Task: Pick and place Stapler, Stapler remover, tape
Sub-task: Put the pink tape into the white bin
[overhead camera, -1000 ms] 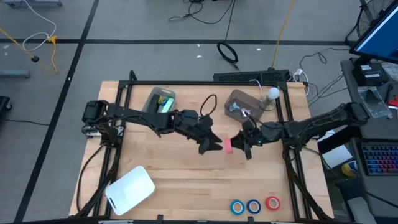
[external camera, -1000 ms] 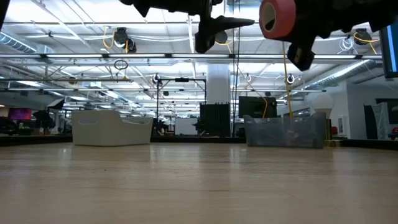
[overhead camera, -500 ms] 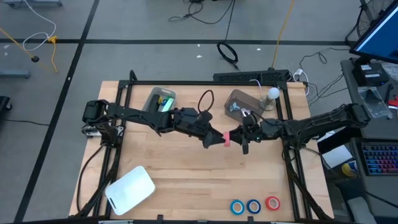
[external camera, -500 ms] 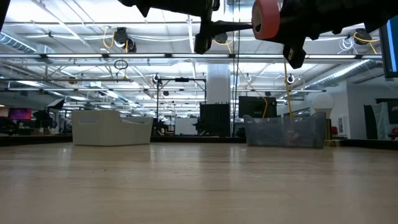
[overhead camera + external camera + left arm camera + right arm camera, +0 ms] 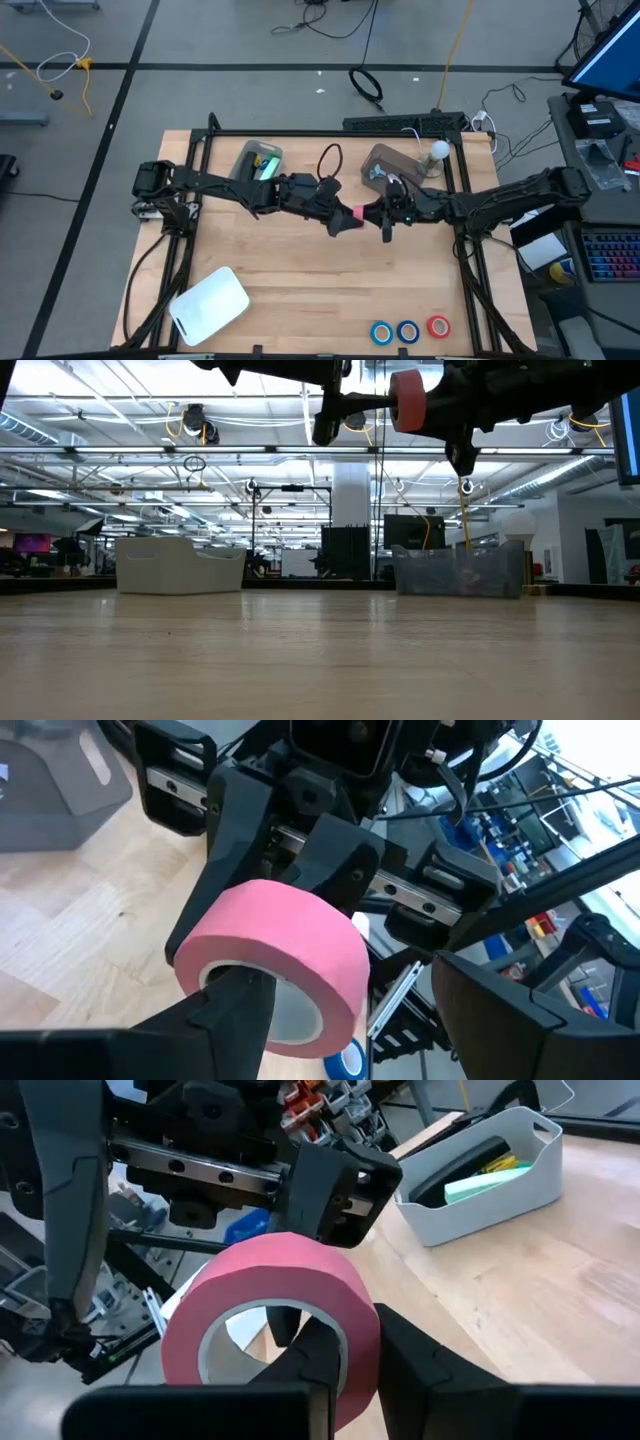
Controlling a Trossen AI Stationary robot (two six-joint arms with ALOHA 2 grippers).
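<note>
Right end effector (image 5: 385, 213) — pink tape (image 5: 358, 213) pinched — grey bin (image 5: 258, 162), green stapler (image 5: 268, 166) inside

My arms: dark, slim, jointed links. Black cable loops off left arm (image 5: 240, 188). My fingers (image 5: 430, 1365): black, angular, matte plastic.

A pale wooden table (image 5: 300, 275) carries everything. Taking the white lid (image 5: 208, 303) at its near left corner as the mark: well to its right, along the same near edge, lie three tape rolls (image 5: 408, 330), two blue and one red. Far beyond it, at the back, stand a grey bin (image 5: 256, 161) with green contents and a clear bin (image 5: 385, 166).
</note>
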